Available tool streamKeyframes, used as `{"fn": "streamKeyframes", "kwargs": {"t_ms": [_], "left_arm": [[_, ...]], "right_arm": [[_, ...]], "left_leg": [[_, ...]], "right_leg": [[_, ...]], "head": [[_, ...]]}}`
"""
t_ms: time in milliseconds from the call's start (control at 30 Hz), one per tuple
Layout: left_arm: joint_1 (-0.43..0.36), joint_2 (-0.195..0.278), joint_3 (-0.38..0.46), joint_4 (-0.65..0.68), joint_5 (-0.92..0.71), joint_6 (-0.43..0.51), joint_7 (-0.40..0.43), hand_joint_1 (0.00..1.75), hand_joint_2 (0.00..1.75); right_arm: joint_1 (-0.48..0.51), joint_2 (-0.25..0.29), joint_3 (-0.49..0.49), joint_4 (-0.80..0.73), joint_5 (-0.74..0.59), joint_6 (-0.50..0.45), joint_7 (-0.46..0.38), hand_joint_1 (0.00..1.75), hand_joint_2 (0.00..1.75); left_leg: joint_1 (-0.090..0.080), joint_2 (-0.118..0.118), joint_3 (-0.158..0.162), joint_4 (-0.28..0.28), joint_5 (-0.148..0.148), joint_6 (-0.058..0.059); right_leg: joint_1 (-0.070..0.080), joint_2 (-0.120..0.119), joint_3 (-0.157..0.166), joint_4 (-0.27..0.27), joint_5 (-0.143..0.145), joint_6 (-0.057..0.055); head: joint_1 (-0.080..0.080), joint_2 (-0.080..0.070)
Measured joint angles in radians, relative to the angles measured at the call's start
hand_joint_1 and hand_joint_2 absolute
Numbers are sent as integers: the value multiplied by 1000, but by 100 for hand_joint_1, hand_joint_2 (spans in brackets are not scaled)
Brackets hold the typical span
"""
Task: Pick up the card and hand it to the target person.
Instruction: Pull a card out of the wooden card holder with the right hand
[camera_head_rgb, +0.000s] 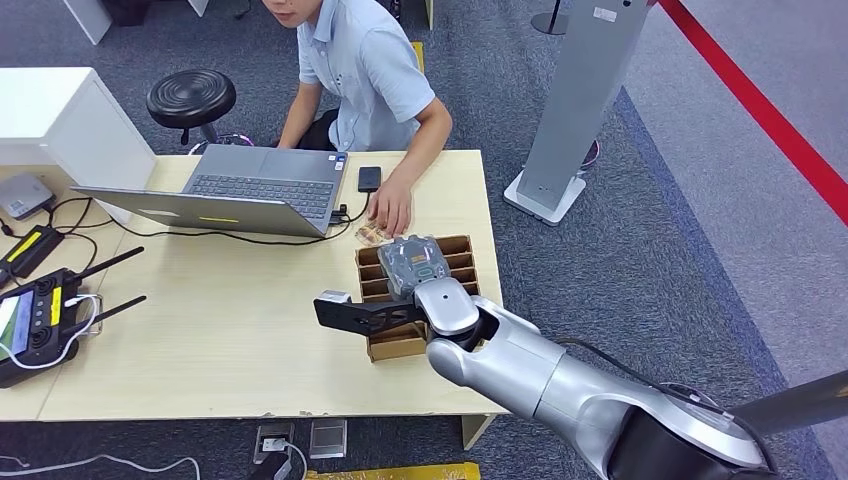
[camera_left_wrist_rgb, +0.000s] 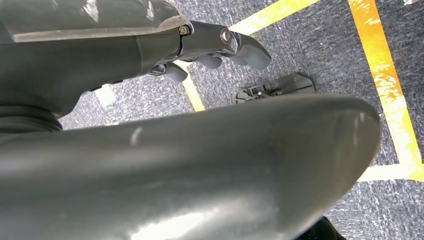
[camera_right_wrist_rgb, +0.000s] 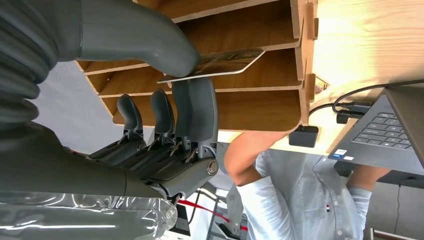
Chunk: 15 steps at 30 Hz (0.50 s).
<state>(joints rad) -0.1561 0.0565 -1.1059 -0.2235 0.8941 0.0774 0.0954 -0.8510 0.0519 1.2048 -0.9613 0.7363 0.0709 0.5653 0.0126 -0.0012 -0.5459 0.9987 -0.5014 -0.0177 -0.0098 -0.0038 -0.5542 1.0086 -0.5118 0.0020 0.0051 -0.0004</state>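
A slotted wooden card box (camera_head_rgb: 462, 262) stands on the table's right part, just in front of the seated person (camera_head_rgb: 365, 70). My right hand (camera_head_rgb: 413, 264) reaches into it from the side. In the right wrist view the thumb and fingers (camera_right_wrist_rgb: 196, 102) pinch a thin grey card (camera_right_wrist_rgb: 222, 66) that sticks out of a slot of the box (camera_right_wrist_rgb: 255, 107). The person's hand (camera_head_rgb: 392, 210) rests on the table just behind the box, beside a few loose cards (camera_head_rgb: 370, 236). My left hand (camera_left_wrist_rgb: 220, 47) hangs over the carpet, holding nothing, fingers loosely bent.
An open laptop (camera_head_rgb: 255, 185) with its cable and a small black box lie at the table's back. A black controller (camera_head_rgb: 40, 318) sits at the left edge. A stool (camera_head_rgb: 191, 98) and a grey kiosk stand (camera_head_rgb: 575, 110) flank the table (camera_head_rgb: 200, 340).
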Motion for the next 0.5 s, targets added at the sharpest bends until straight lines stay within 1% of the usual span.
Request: {"fn": "streamKeyframes", "kwargs": {"t_ms": [167, 333, 500], "left_arm": [[0, 0, 0, 0, 0, 3, 0, 0, 0], [-1, 0, 0, 0, -1, 5, -1, 0, 0], [-2, 0, -2, 0, -20, 14, -5, 0, 0]], "right_arm": [[0, 0, -1, 0, 0, -2, 0, 140, 175], [0, 0, 0, 0, 1, -2, -1, 157, 175], [-1, 0, 0, 0, 1, -4, -1, 157, 175]], "left_leg": [[0, 0, 0, 0, 0, 0], [0, 0, 0, 0, 0, 0], [0, 0, 0, 0, 0, 0]], "right_leg": [[0, 0, 0, 0, 0, 0], [0, 0, 0, 0, 0, 0], [0, 0, 0, 0, 0, 0]], "head": [[0, 0], [0, 0], [0, 0]]}}
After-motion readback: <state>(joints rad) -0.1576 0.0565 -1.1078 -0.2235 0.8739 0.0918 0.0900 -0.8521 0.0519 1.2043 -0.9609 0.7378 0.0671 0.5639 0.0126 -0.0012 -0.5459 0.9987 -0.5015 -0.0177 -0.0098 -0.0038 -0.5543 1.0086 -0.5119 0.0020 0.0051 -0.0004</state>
